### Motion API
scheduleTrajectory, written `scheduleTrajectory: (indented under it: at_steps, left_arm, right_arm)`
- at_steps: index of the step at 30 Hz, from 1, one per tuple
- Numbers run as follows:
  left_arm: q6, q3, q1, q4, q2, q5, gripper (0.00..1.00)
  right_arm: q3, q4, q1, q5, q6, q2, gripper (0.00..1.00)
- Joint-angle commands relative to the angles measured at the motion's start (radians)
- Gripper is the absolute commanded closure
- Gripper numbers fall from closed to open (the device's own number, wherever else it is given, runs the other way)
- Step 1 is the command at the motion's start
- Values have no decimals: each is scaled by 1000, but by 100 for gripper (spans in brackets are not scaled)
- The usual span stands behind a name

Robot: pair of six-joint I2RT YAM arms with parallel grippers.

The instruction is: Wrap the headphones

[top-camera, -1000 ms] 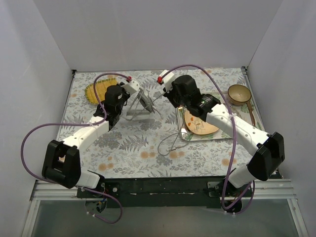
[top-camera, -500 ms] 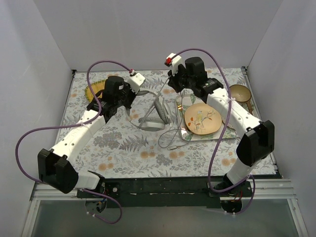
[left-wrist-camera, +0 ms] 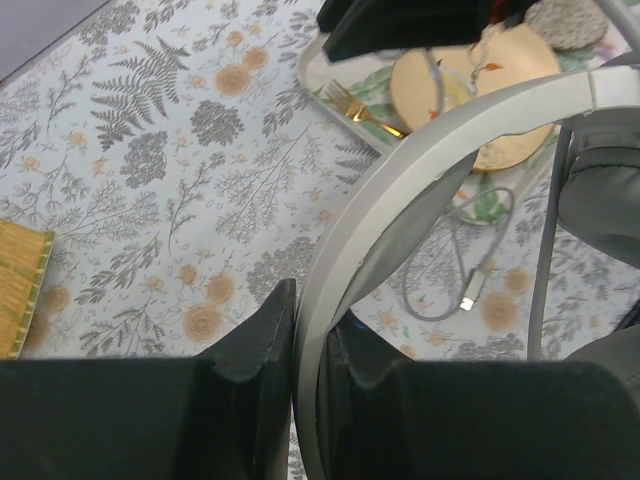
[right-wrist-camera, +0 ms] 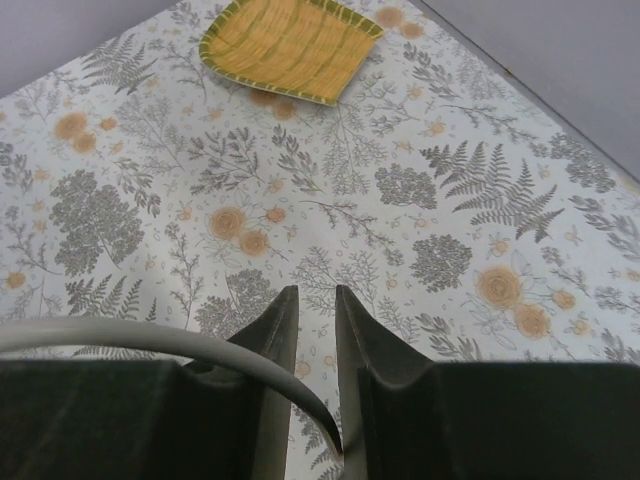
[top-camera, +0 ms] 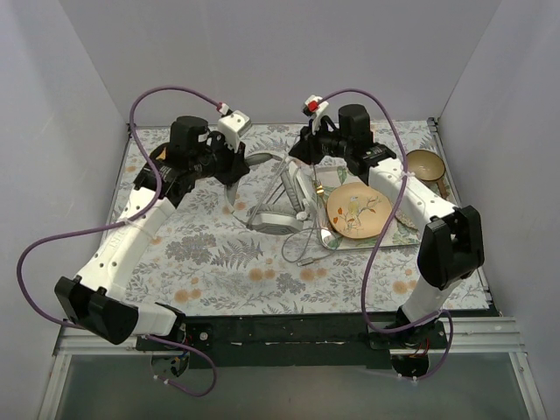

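The woven tray (left-wrist-camera: 18,288), left of the headphones (left-wrist-camera: 520,105), is cut by the left-wrist frame edge; their headband (left-wrist-camera: 325,290) leaves that view's bottom; whether the right tool (right-wrist-camera: 312,296) pinches the headband cannot be told.

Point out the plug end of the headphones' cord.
Top view: the cord's plug lies on the tablecloth just near-side of the headphones, beside the near-left corner of the tray.

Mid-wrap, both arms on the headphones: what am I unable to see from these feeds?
Top view: where the cord joins the headphones; the earcups overlap it and it is too small.
Right wrist view: only a strip of headband shows; earcups and cord are out of frame.
Left wrist view: one earcup is cut off by the right edge.
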Motion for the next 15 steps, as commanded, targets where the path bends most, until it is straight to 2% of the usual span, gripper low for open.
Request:
scheduleTrajectory:
  at_steps: [1, 6, 15]
  left_arm:
    - [-119, 154, -3, -19, -64, 127, 100]
    - [-190, 295, -3, 0, -33, 68, 100]
    - [-241, 449, -3, 52, 5, -94, 100]
  right_arm:
    - [-138, 331, -18, -170, 164, -15, 69]
    - [-217, 456, 1, -200, 276, 25, 64]
    - [-350, 577, 27, -198, 314, 64, 54]
